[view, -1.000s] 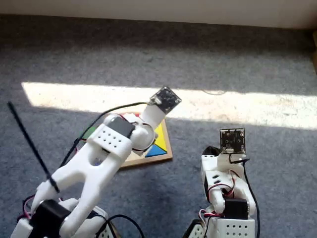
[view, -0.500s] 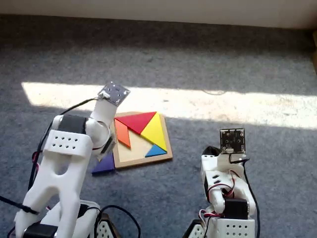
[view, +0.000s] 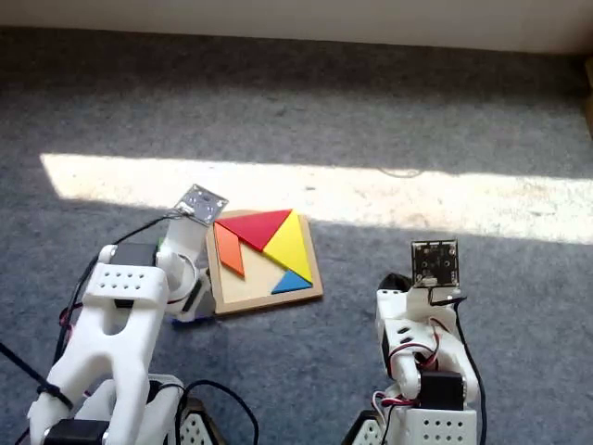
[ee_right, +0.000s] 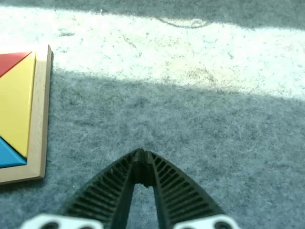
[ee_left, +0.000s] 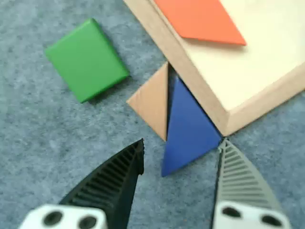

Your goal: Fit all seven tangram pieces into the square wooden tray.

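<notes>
The square wooden tray [view: 315, 287] lies on the carpet and holds a red triangle [view: 252, 227], a yellow triangle [view: 290, 247], an orange parallelogram [view: 229, 250] and a small blue triangle [view: 293, 281]. Outside the tray's corner [ee_left: 228, 121] lie a dark blue triangle [ee_left: 188, 129], a tan triangle [ee_left: 152, 101] and a green square [ee_left: 86, 59]. My left gripper [ee_left: 181, 152] is open just above the dark blue triangle, its tips straddling the piece's point. My right gripper [ee_right: 141, 167] is shut and empty over bare carpet, right of the tray [ee_right: 42, 114].
Grey carpet covers the whole area, with a bright sunlit band [view: 445, 199] across the middle beyond the tray. The right arm [view: 426, 352] stays folded at the lower right, well apart from the tray.
The left arm swung from over the tray to its left side, uncovering the fitted pieces, and then lowered toward the loose pieces beside the tray. The right arm kept still.
</notes>
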